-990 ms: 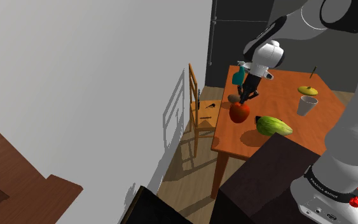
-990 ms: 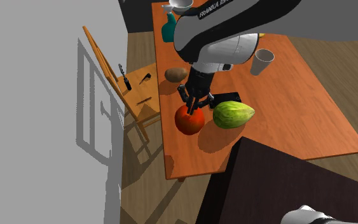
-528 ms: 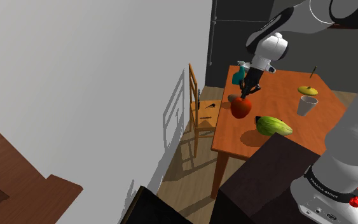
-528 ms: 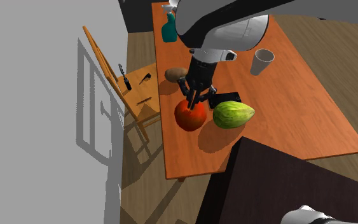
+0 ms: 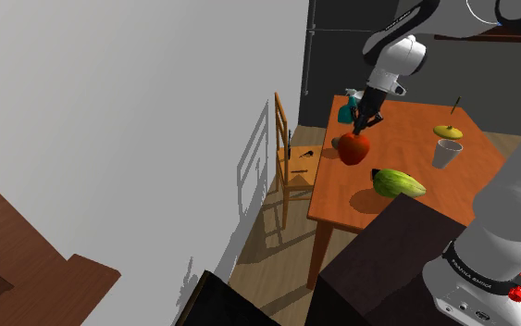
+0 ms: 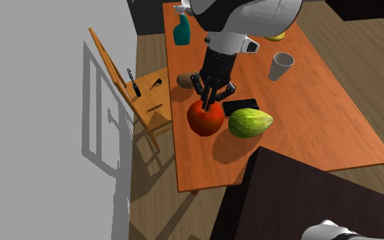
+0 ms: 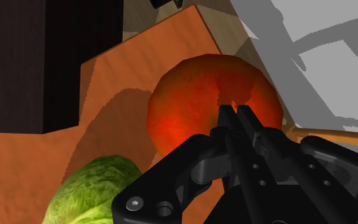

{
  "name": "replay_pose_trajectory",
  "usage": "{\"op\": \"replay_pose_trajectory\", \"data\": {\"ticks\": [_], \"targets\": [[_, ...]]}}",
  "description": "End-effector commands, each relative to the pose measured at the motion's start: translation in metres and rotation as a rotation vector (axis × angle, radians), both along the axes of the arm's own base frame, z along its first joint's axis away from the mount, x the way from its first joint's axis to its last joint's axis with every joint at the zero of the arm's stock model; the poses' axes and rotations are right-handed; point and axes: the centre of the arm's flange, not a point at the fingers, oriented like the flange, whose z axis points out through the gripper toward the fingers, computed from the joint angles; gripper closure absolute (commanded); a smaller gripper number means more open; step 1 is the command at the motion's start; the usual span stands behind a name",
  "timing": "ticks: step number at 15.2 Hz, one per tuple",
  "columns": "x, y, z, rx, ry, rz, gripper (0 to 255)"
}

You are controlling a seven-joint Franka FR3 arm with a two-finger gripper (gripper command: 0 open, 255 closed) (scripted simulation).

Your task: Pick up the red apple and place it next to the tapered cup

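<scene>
Shoulder view: the gripper (image 5: 359, 130) is clenched on the top of the red apple (image 5: 353, 149), which hangs at its 6 o'clock over the orange table (image 5: 414, 139). The tapered cup (image 5: 447, 153) stands well apart at the apple's 3 o'clock. The base lettering (image 5: 477, 271) cannot be read (too small).

Second exterior view: the apple is round and glossy, just beside a ribbed green fruit (image 6: 250, 123) at its 3 o'clock.

Wrist view: the fingertips (image 7: 246, 119) pinch together in the apple's dimple.

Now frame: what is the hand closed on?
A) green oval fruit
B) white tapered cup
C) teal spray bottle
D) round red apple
D: in the wrist view the fingers of the black hand pinch together in the top dimple of the round red apple, and the second exterior view shows the hand sitting right on top of that apple.
</scene>
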Motion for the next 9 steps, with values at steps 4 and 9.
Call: {"op": "replay_pose_trajectory", "data": {"ticks": [4, 9], "targets": [[0.000, 0.000, 0.027, 0.000, 0.000, 0.000, 255], [-0.024, -0.048, 0.030, 0.000, 0.000, 0.000, 255]]}}
